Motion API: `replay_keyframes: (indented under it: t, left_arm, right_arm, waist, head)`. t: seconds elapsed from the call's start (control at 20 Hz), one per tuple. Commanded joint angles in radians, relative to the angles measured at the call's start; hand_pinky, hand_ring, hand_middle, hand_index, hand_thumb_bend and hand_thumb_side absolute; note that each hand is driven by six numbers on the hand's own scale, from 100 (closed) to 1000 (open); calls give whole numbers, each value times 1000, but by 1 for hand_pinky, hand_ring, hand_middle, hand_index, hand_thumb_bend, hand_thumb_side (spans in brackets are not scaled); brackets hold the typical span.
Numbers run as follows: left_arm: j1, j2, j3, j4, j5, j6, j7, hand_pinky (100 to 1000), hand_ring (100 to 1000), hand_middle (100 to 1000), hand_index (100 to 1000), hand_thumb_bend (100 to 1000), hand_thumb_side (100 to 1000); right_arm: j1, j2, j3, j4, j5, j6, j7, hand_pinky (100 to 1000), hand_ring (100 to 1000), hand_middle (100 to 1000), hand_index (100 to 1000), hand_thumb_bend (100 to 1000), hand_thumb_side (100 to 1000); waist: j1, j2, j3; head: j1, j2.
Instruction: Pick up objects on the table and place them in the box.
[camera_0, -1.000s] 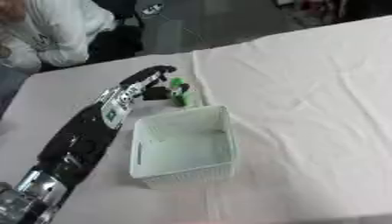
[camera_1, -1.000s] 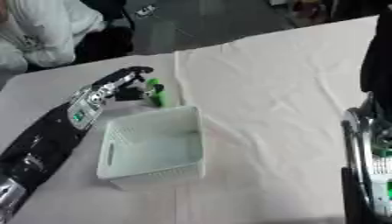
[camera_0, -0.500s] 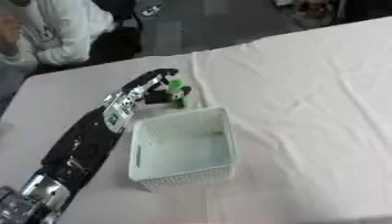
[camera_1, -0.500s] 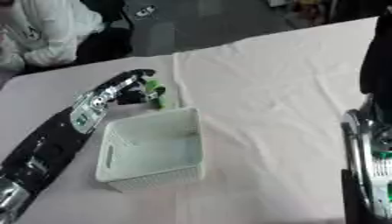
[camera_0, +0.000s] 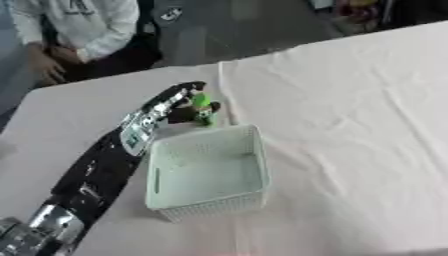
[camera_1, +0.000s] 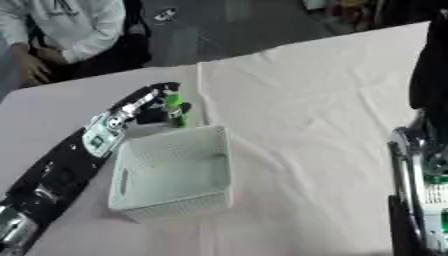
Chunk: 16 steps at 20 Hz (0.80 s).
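Observation:
A white mesh box (camera_0: 206, 172) sits on the white tablecloth, nothing visible inside it. Just beyond its far rim, my left hand (camera_0: 179, 102) reaches in from the lower left, fingers curled round a small green object (camera_0: 204, 106) that stands upright on the table near the box's far edge. My right arm (camera_1: 420, 170) shows as a dark and silver forearm at the right edge of the right eye view; its hand points up.
The table (camera_0: 350, 100) is covered by a creased white cloth. A person in a white top sits at the far left corner, not touching anything. The table's far edge runs diagonally behind the box.
The whole picture has shifted, so the head moved. My left hand at the green object has sunk slightly and drawn closer to the box's far rim.

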Motion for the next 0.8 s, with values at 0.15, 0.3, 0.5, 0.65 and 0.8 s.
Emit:
replay_keyframes:
  t: [0.15, 0.3, 0.5, 0.65, 0.8]
  left_arm:
    - [-11, 13, 12, 1, 11, 0, 15, 827, 781, 911, 1000, 1000, 700]
    - [-10, 11, 14, 7, 8, 2, 18, 825, 781, 911, 1000, 1000, 690]
    - [-9, 7, 18, 18, 9, 6, 20, 814, 778, 910, 1000, 1000, 671]
    - [-8, 4, 22, 27, 16, 9, 20, 803, 776, 909, 1000, 1000, 653]
    - [-8, 3, 24, 33, 22, 10, 20, 791, 773, 907, 1000, 1000, 633]
  right_arm:
    - [-23, 7, 3, -17, -4, -3, 0, 275, 457, 518, 569, 100, 1000]
    - [-24, 9, 3, -17, -4, -4, 0, 275, 456, 518, 569, 100, 1000]
    - [-26, 11, 3, -17, -5, -4, 0, 275, 456, 518, 569, 100, 1000]
    - [-27, 12, 3, -17, -5, -5, 0, 275, 456, 518, 569, 100, 1000]
    - [-28, 13, 3, -17, -5, -5, 0, 275, 456, 518, 569, 100, 1000]
  waist:
    - [-9, -9, -1]
    - [-9, -8, -2]
    - [-10, -7, -4]
    - [-11, -5, -6]
    - [-12, -4, -7]
  head:
    - [-5, -13]
    - [-5, -14]
    - [-4, -16]
    - [-4, -17]
    - [-4, -19]
